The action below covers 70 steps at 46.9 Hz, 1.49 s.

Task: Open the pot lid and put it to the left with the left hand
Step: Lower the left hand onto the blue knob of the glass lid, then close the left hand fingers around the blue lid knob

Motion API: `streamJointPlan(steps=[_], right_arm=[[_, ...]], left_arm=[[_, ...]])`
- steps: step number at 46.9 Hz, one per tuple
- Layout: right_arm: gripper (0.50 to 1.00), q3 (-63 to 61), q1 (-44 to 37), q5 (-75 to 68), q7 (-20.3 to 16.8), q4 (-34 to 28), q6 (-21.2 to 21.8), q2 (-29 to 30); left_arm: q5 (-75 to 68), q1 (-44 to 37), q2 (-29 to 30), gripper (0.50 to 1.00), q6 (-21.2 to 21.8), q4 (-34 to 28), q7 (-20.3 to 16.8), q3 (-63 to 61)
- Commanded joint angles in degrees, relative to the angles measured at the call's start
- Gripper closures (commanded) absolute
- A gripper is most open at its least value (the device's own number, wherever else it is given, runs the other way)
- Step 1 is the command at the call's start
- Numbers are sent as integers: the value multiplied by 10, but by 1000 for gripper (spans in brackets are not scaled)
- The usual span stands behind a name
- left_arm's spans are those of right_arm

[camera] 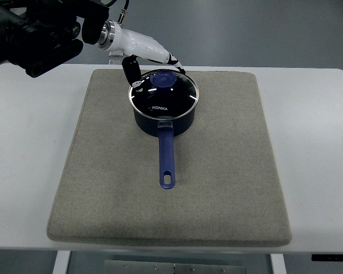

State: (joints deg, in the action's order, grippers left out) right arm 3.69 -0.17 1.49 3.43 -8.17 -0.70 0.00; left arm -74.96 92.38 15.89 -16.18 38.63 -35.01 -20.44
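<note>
Lid (163, 95) is sitting on the pot (163, 120), mid-back of the mat (217, 188). Glass w/ steel rim, prob. slick & breakable; blue knob (162, 79) is the grip spot. Left hand (151, 57) is reaching at it, fingers not yet clenching.

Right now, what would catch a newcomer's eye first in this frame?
A dark blue pot sits at the far middle of a grey mat, its glass lid on and its long blue handle pointing toward the camera. The left hand reaches in from the upper left, fingers at the lid's far rim beside the blue knob.
</note>
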Motion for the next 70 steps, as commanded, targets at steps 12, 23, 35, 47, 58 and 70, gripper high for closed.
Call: streamJointPlan(steps=[12,23,35,47,58,70], right_arm=[[583,0,0,0,0,0,0,0],[583,0,0,0,0,0,0,0],[583,0,0,0,0,1,0,0],[583,0,0,0,0,0,0,0],[583,0,-1,0,0,0,0,0],[583,0,0,0,0,0,0,0]], left_arm=[[0,-4,-2,536,1,0,0,1],[1,-5,-9,542,0,0,0,1],[3,-2,-17,544,-30,-22,0,5],[17,4,-18,557,-91,-35,0,23],[17,-1,-27,557,-96,-37,0,23],[15,-4,-44,568,-83,-67,0,23]])
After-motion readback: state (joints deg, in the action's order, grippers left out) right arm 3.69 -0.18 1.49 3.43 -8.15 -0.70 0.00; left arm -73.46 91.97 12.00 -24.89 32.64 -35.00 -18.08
